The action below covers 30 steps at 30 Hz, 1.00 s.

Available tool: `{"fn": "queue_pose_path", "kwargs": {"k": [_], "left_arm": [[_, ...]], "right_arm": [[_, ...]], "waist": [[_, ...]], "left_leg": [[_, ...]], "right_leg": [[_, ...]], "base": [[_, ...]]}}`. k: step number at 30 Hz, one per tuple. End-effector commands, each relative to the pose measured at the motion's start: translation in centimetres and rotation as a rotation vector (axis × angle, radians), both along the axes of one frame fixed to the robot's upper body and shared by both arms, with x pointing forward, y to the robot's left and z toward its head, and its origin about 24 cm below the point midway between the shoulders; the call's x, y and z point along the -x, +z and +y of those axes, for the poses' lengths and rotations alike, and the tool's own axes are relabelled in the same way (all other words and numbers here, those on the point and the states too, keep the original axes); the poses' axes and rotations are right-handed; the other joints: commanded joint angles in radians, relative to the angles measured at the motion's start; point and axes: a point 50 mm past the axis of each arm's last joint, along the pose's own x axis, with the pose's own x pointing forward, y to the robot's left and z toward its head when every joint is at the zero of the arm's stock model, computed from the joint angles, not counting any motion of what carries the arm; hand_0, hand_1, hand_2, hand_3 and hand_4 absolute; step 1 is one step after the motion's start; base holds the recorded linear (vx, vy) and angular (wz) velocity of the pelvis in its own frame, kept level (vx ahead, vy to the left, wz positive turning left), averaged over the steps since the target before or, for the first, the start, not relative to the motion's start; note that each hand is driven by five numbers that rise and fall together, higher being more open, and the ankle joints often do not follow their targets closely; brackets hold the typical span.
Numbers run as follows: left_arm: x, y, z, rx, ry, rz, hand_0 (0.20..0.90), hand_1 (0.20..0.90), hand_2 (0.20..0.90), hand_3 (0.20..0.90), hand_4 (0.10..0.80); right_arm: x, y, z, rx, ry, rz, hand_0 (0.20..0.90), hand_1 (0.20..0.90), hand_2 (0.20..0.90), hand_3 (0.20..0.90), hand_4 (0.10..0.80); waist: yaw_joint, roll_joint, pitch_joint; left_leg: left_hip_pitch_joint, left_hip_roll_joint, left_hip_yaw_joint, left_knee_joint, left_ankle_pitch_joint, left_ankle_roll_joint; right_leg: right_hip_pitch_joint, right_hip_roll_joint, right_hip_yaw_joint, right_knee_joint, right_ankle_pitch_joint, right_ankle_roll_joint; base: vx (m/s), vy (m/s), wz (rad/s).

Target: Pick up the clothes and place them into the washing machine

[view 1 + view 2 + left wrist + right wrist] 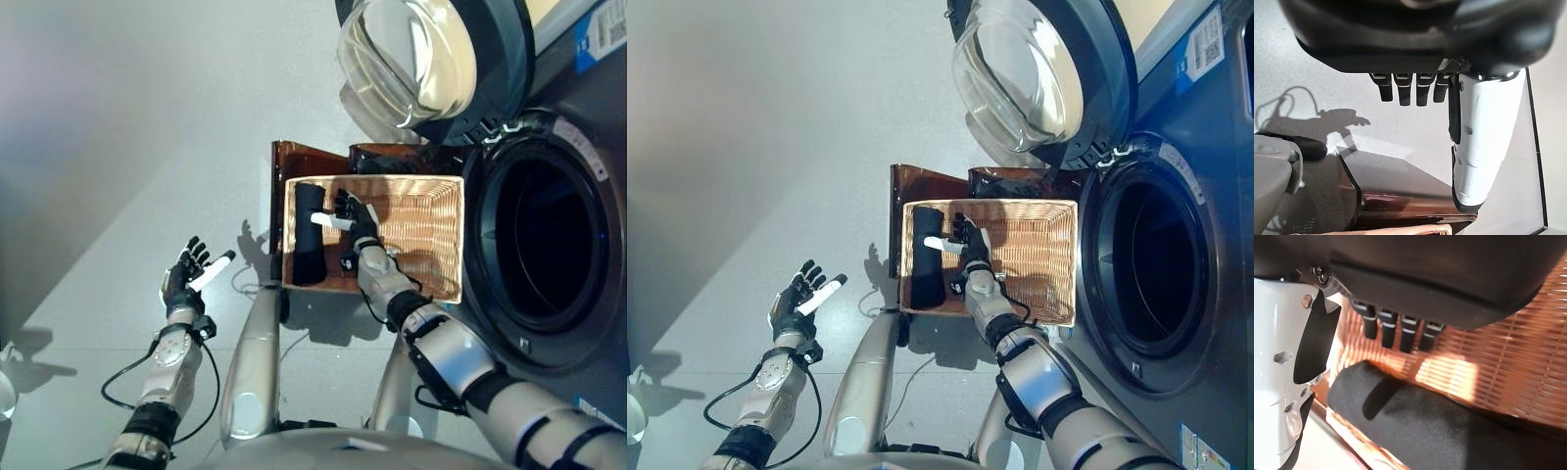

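Your right hand (355, 217) hovered with fingers relaxed over the rolled black cloth (310, 233) along the rectangular wicker basket's (431, 245) far-left wall; reaching was underway, and you next needed to close around it. Your left hand (186, 274) hung slack, empty.

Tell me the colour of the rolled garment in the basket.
Black garment; clearest in the right wrist view.

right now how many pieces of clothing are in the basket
1: a rolled black garment lies along the wicker basket's left wall, farthest from the washing machine. The open right hand hovers over it. The rest shows bare weave.
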Motion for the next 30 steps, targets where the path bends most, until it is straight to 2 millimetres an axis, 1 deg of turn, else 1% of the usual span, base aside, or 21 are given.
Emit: {"fn": "queue_pose_path", "kwargs": {"k": [1,7,11,13,17,24,26,30], "left_arm": [[0.2,1.3,2.3,-0.076,0.045,-0.067,0.9,0.9,0.9,0.9,0.8],[0.0,1.1,2.6,-0.077,0.066,-0.056,0.9,0.9,0.9,0.9,0.8],[-0.2,1.2,2.3,-0.082,0.051,-0.064,0.9,0.9,0.9,0.9,0.8],[-0.2,1.2,2.2,-0.085,0.042,-0.067,0.9,0.9,0.9,0.9,0.8],[0.1,0.7,2.1,-0.081,0.044,-0.043,0.9,0.9,0.9,0.9,0.8],[0.2,0.6,2.4,-0.085,0.058,-0.031,0.9,0.9,0.9,0.9,0.8],[0.2,0.7,2.4,-0.086,0.06,-0.036,0.9,0.9,0.9,0.9,0.8],[0.3,0.7,2.4,-0.089,0.056,-0.033,0.9,0.9,0.9,0.9,0.8]], "right_arm": [[2.9,-2.2,6.3,-0.085,0.183,0.108,0.9,0.9,0.9,0.9,0.8],[3.5,-3.0,6.6,-0.101,0.182,0.137,0.9,0.9,0.9,0.9,0.8],[3.7,-3.2,6.5,-0.114,0.177,0.142,0.9,0.9,0.9,0.9,0.8],[3.8,-3.3,6.4,-0.112,0.174,0.145,0.9,0.9,0.9,0.9,0.8],[3.5,-3.3,5.8,-0.07,0.151,0.143,0.9,0.9,0.9,0.9,0.8],[1.8,-1.6,4.5,-0.002,0.11,0.072,0.9,0.9,0.9,0.9,0.8],[1.5,-1.2,4.5,-0.003,0.106,0.054,0.9,0.9,0.9,0.9,0.8],[1.7,-1.1,5.0,-0.039,0.108,0.056,0.9,0.9,0.9,0.9,0.8]], "waist": [[0.025,0.028,-0.017],[0.038,0.03,-0.023],[0.049,0.035,-0.024],[0.052,0.035,-0.025],[0.05,0.031,-0.032],[0.04,0.027,-0.037],[0.036,0.022,-0.038],[0.031,0.018,-0.039]], "left_leg": [[-0.018,0.007,-0.041,-0.117,0.101,-0.023],[0.01,0.003,-0.048,-0.176,0.135,-0.041],[0.036,0.001,-0.054,-0.233,0.163,-0.055],[0.047,0.0,-0.053,-0.25,0.171,-0.057],[0.048,0.004,-0.053,-0.238,0.164,-0.055],[0.045,0.01,-0.051,-0.213,0.151,-0.058],[0.046,0.013,-0.049,-0.213,0.151,-0.058],[0.039,0.015,-0.049,-0.201,0.147,-0.057]], "right_leg": [[0.08,-0.056,0.011,-0.178,0.177,0.015],[0.124,-0.065,-0.021,-0.216,0.189,0.024],[0.164,-0.072,-0.048,-0.26,0.201,0.033],[0.177,-0.074,-0.057,-0.273,0.207,0.036],[0.182,-0.081,-0.055,-0.276,0.212,0.036],[0.182,-0.081,-0.046,-0.273,0.212,0.036],[0.184,-0.079,-0.045,-0.276,0.213,0.036],[0.177,-0.077,-0.041,-0.271,0.211,0.034]], "base": [[0.016,-0.026,0.11],[0.008,-0.024,0.13],[0.017,-0.009,0.16],[0.013,-0.005,0.09],[0.0,0.0,0.0],[0.0,0.0,0.0],[0.0,0.0,0.0],[0.0,0.0,0.0]]}}
